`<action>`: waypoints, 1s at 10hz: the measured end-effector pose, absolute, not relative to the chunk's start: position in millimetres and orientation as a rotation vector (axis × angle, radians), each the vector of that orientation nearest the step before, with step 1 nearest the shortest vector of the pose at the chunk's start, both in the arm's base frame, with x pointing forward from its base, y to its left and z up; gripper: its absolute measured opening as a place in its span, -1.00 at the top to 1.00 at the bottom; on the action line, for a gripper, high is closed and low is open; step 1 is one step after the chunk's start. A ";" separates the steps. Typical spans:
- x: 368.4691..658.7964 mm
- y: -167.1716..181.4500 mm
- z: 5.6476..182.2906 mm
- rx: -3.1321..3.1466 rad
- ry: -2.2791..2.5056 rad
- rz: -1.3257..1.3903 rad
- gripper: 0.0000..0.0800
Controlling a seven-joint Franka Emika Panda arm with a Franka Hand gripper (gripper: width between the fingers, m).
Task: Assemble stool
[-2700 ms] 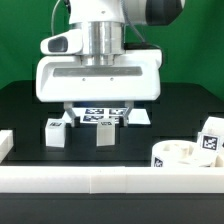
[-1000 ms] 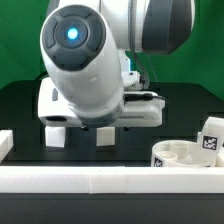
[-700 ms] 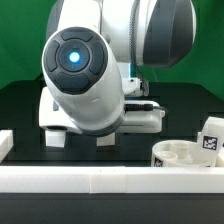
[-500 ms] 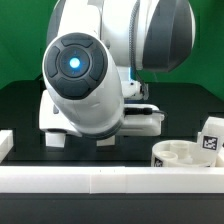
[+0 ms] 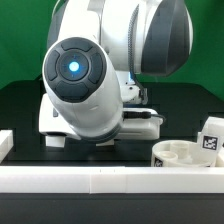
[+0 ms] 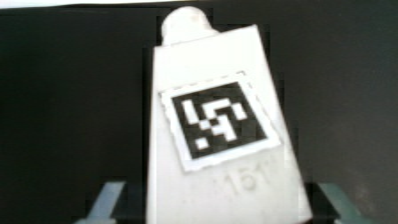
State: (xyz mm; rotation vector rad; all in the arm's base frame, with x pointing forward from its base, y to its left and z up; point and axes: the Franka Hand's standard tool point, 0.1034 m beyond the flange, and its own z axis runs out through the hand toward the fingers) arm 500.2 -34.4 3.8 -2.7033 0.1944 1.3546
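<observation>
Tool (image 6: pixel 222 204) is visible in the wrist view only. It is drawn in tight, with one of the fingers (image 6: pixel 114 197) on each side of a leg (image 6: pixel 210 70), near the end below its tag (image 6: pixel 217 122). The leg is clamped between them, though exact pad contact is too blurred to confirm. The tag face is turned to the camera and a rounded nub is seen at the far end of the leg. Faint characters are marked under the tag and read 151. Black surface (image 6: pixel 54 120) is seen behind the leg. Whether the leg is standing or lying cannot be told.

In the exterior view, the tool and most of the clamped leg are hidden behind the arm (image 5: pixel 90 90), which is bent low over the middle of the surface. A second leg (image 5: pixel 52 140) is seen at the exterior view's left of the arm, partly covered by it. The seat disc (image 5: pixel 178 155) is located at the exterior view's right, just behind the white rail wall (image 5: pixel 100 182). A third leg (image 5: pixel 211 136), tagged, is placed just beside the disc at the frame edge. Contact between the two cannot be told.
</observation>
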 end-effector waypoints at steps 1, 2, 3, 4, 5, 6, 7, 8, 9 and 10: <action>502.2 -34.1 5.2 -2.706 0.193 1.349 0.19; 506.5 -32.4 13.1 -2.706 0.178 1.339 0.19; 513.8 -29.1 27.1 -2.708 0.155 1.311 0.19; 521.4 -25.9 40.6 -2.713 0.125 1.271 0.19; 529.2 -22.8 54.1 -2.722 0.100 1.229 0.19; 536.7 -18.5 67.7 -2.731 0.074 1.189 0.19; 539.5 -19.8 65.5 -2.745 0.075 1.166 0.19; 542.7 -20.4 62.9 -2.759 0.076 1.141 0.18; 545.2 -21.0 62.5 -2.768 0.077 1.123 0.18; 557.6 -23.2 59.7 -2.831 0.083 0.993 0.18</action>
